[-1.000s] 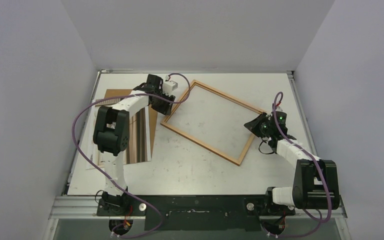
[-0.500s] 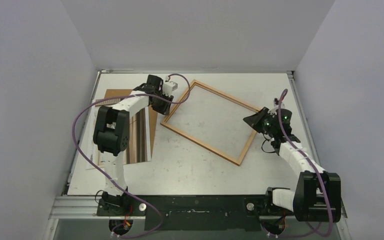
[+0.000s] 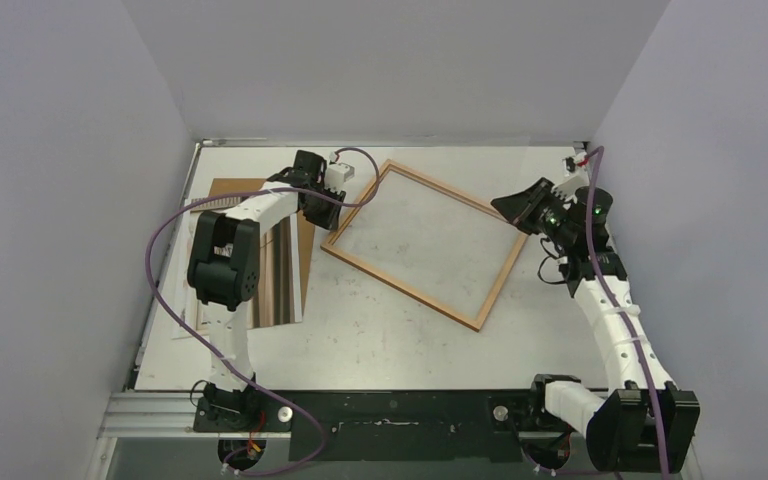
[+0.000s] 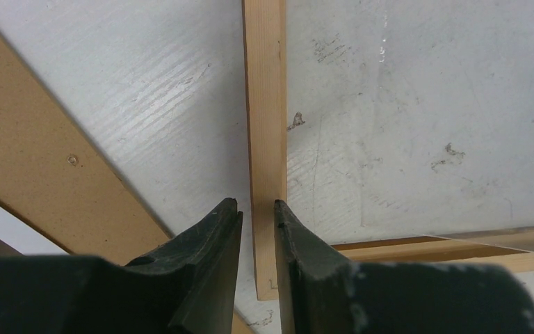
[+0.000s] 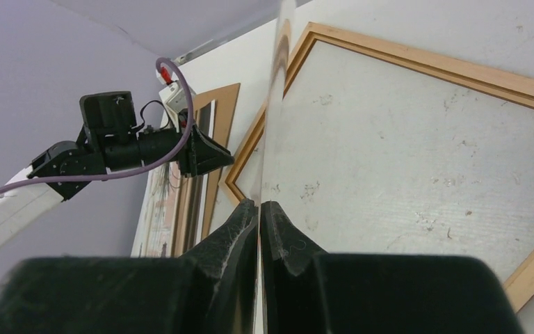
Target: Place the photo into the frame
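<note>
Left fingers [image 4: 212, 236] sit narrow astride a rail of the frame [image 3: 400, 287], grip unclear; right fingers [image 5: 240, 229] pinch the clear pane [image 5: 272, 125]. The photo [image 3: 282, 285] lies at left, not yet in.

White scuffed table [image 3: 380, 350]. Wooden frame [image 3: 400, 288] flat, skewed, mid-table toward far edge. Brown backing sheet [image 3: 230, 188] near far-left corner. Photo [image 3: 285, 285] overlapping it, along left edge.

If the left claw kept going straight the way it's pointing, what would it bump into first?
Probably the wooden edge of the frame. The left claw points down at that strip near a corner, and it shows right between the claw's tips. It might even be touching; depth is unclear.
</note>
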